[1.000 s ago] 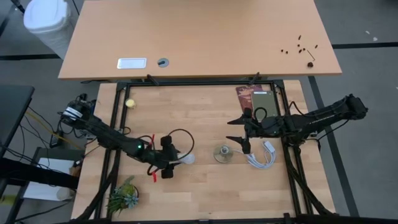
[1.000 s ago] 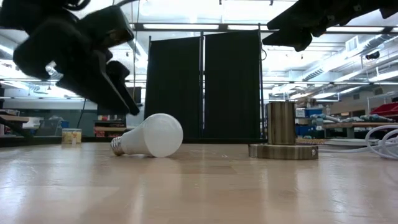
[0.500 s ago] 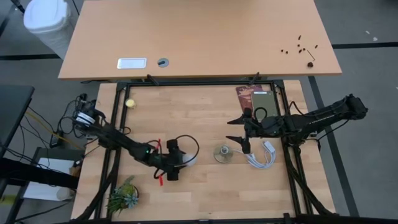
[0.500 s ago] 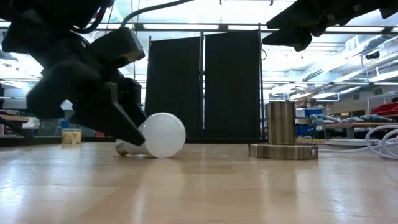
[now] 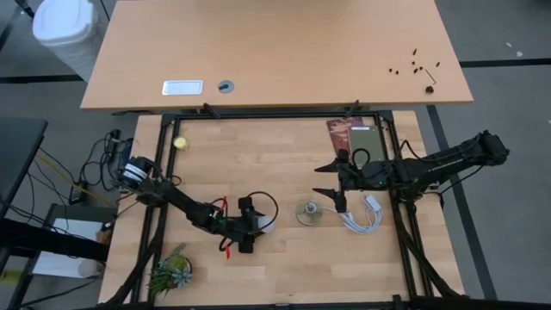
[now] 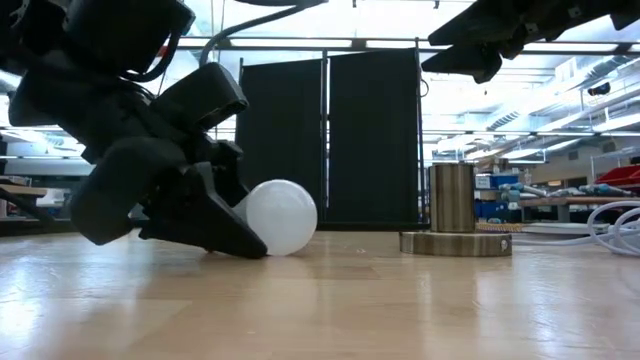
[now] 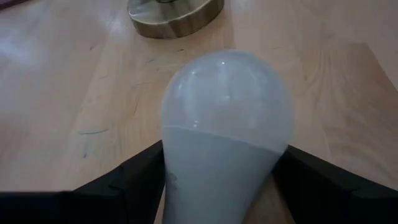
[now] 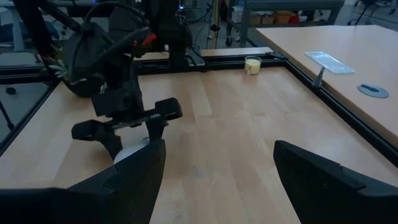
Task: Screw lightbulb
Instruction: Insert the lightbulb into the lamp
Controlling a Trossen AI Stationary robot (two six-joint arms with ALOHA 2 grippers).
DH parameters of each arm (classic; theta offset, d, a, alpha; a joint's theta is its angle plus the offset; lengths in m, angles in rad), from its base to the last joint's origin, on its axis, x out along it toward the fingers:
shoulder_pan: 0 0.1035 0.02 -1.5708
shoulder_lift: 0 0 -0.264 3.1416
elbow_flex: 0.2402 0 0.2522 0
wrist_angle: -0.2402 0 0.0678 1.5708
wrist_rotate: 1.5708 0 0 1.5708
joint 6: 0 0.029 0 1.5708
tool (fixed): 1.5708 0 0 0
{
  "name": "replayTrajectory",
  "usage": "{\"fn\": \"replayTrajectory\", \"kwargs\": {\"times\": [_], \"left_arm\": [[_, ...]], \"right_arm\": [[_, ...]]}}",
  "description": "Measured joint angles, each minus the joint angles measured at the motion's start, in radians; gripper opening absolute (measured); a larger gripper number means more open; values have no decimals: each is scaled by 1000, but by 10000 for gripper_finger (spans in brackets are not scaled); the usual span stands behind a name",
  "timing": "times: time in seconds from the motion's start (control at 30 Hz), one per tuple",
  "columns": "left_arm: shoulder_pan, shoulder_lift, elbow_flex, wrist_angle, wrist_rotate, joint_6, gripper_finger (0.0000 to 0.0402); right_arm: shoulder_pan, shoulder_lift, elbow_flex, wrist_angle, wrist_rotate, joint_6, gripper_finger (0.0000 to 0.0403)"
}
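Note:
The white lightbulb [image 5: 269,226] lies on its side on the wooden table, its dome [image 7: 227,118] toward the metal socket [image 5: 308,212]. My left gripper [image 5: 256,227] is down at the table, open, with one finger on each side of the bulb's narrower body. The bulb's base is hidden behind the gripper [image 6: 235,235]. The socket [image 6: 455,225] stands upright on its flat disc, clear of the bulb. My right gripper [image 5: 330,182] is open and empty, above the table just beyond the socket. My left gripper comes at the lightbulb slanting down from the table's left, with its fingers [image 7: 140,174] along the narrower body [image 7: 217,180]. No gap shows between fingers and bulb, but I cannot tell whether they touch it. The bulb lies on the table.
A coiled white cable [image 5: 362,217] lies right of the socket. A small yellow jar [image 5: 181,143] sits at the far left, a small plant [image 5: 170,271] at the near left, and a dark flat item [image 5: 357,138] at the far right. Bare wood lies between bulb and socket.
My left gripper has gone toward the table's right and near edges and down to the table, coming around the lightbulb from its base end. The bulb has slid a little toward the socket, and its base is now covered.

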Motion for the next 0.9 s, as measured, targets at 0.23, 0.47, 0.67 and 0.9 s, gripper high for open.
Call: {"fn": "replayTrajectory", "kwargs": {"times": [0.23,0.47,0.67,0.9], "left_arm": [[1,0,2,21,-23,2,271],[6,0,46,18,-31,34,230],[23,0,81,20,-36,50,212],[44,0,105,18,-71,69,211]], "right_arm": [[0,0,0,6,0,9,309],[-1,0,0,6,1,15,309],[1,0,0,-14,1,51,309],[0,0,0,-46,1,63,309]]}}
